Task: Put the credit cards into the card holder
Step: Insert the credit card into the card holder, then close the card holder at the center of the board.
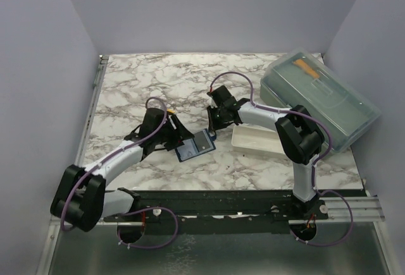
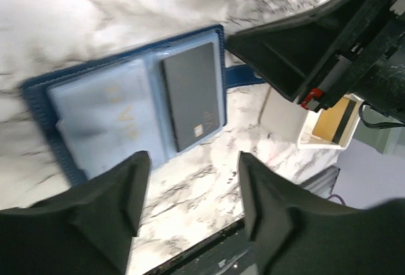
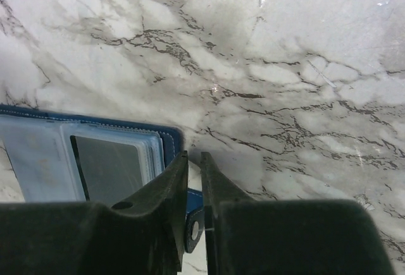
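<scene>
The card holder lies open on the marble, a navy wallet with clear sleeves. In the left wrist view its border frames a pale card with gold letters in the left sleeve and a dark grey card in the right sleeve. A golden-tan card lies in the white tray. My left gripper is open and empty just above the wallet's near edge. My right gripper is shut on the wallet's snap strap at the wallet's corner.
The white tray sits right of the wallet. A large grey-green translucent box with an orange strip stands at the back right. The two grippers are close together over the wallet.
</scene>
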You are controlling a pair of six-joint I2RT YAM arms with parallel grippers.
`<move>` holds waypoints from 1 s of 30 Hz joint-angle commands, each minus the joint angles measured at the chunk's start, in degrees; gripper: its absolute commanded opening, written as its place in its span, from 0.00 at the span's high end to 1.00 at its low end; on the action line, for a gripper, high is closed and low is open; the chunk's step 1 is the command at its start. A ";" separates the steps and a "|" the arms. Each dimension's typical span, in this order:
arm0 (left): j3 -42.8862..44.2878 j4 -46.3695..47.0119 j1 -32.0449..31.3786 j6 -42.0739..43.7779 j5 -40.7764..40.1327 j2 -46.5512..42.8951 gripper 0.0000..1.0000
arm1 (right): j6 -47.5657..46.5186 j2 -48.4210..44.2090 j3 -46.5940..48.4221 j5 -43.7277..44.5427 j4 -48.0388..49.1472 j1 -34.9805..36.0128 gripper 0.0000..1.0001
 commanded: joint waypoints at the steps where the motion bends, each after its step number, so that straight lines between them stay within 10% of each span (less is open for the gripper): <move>1: -5.74 -9.60 4.98 -0.81 -3.82 -9.84 0.27 | -0.88 -0.86 -0.75 1.13 -3.98 0.26 0.75; 15: -12.63 4.59 11.06 -2.11 5.69 -3.66 0.14 | -0.60 -3.24 -1.03 -0.86 -5.80 1.75 0.40; 24: -13.61 15.40 10.97 -4.63 10.93 0.18 0.16 | 0.96 -0.82 -3.76 -4.06 -2.18 1.91 0.78; 30: -11.84 19.70 10.12 -9.04 14.51 -6.02 0.16 | 2.11 0.14 -4.14 -6.47 -0.19 2.18 0.86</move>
